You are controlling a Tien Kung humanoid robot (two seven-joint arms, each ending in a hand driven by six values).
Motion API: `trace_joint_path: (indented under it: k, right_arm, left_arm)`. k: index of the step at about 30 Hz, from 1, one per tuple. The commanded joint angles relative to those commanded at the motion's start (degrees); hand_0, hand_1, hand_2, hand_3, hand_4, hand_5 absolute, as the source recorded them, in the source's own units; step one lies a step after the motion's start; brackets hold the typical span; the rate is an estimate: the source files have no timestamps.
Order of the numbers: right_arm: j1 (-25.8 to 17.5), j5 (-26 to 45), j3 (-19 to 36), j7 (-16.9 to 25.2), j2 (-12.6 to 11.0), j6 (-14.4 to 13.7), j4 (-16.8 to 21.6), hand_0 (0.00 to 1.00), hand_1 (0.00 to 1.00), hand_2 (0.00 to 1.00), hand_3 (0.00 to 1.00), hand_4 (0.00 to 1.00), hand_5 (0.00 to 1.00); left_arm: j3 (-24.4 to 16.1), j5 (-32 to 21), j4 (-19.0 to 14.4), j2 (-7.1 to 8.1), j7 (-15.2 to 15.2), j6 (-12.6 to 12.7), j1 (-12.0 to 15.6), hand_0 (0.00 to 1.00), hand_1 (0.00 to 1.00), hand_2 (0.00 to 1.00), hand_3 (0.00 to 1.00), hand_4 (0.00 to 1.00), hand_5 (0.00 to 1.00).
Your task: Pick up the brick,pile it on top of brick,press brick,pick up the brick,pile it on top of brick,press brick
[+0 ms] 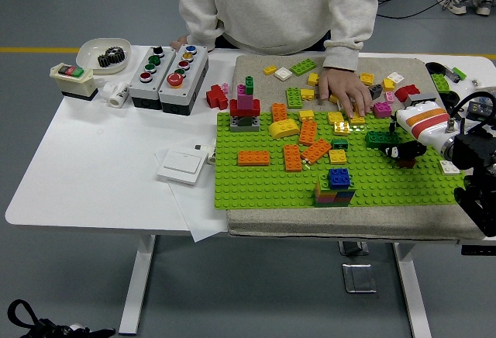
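- Head view, far left of the white table: a white bowl with a black gear, a switch box and 2 grey button boxes, all well apart from the robot's fingers.
- A white wall switch lies left of the green baseplate.
- On the baseplate, far left of the fingers: a red-and-pink stack, a yellow curved piece, several orange bricks.
- Near the plate's front edge stands a blue brick on a multicoloured stack, below and left of the fingers, apart from them.
- The person's hand rests flat on loose bricks above the plate.
- A dark green brick sits just left of the right hand, very near the fingertips; contact is unclear.
- The right hand's dark fingers curl down toward the plate; whether they clench anything, I cannot tell.
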Motion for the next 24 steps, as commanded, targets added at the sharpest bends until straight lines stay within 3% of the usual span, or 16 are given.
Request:
trace_joint_path:
  k: [2, 7, 8, 13, 14, 24]
  right_arm:
    - [0.05, -0.27, 0.07, 0.0, -0.01, -0.43, 0.05, 0.595, 0.479, 0.543, 0.522, 0.767, 0.636]
    - [0.08, -0.51, 0.17, 0.1, -0.02, -0.48, 0.18, 0.595, 0.479, 0.543, 0.522, 0.767, 0.636]
    - [0.07, -0.51, 0.19, 0.13, -0.03, -0.45, 0.2, 0.471, 0.432, 0.531, 0.519, 0.757, 0.635]
    - [-0.05, -0.71, 0.01, 0.37, -0.12, -0.13, 0.28, 0.471, 0.432, 0.531, 0.519, 0.757, 0.635]
    - [-0.07, -0.74, 0.0, 0.42, -0.14, -0.13, 0.29, 0.408, 0.411, 0.517, 0.517, 0.75, 0.641]
    - [-0.3, -0.82, -0.13, 1.14, -0.47, -0.58, 0.49, 0.368, 0.398, 0.51, 0.512, 0.726, 0.661]
  left_arm:
    - [0.1, -0.14, -0.01, 0.01, -0.04, 0.05, -0.13, 0.681, 0.74, 0.738, 0.59, 0.68, 0.662]
    - [0.15, -0.25, -0.01, 0.01, -0.06, 0.1, -0.26, 0.681, 0.74, 0.738, 0.59, 0.68, 0.662]
    - [0.15, -0.25, 0.0, 0.0, -0.06, 0.11, -0.27, 0.681, 0.74, 0.738, 0.589, 0.68, 0.661]
    - [0.16, -0.27, 0.01, -0.01, -0.07, 0.12, -0.23, 0.681, 0.74, 0.738, 0.589, 0.68, 0.661]
    - [0.15, -0.26, 0.02, -0.01, -0.07, 0.12, -0.22, 0.679, 0.74, 0.738, 0.589, 0.681, 0.663]
    - [0.23, -0.46, 0.07, 0.0, -0.18, 0.16, -0.11, 0.679, 0.739, 0.738, 0.589, 0.678, 0.659]
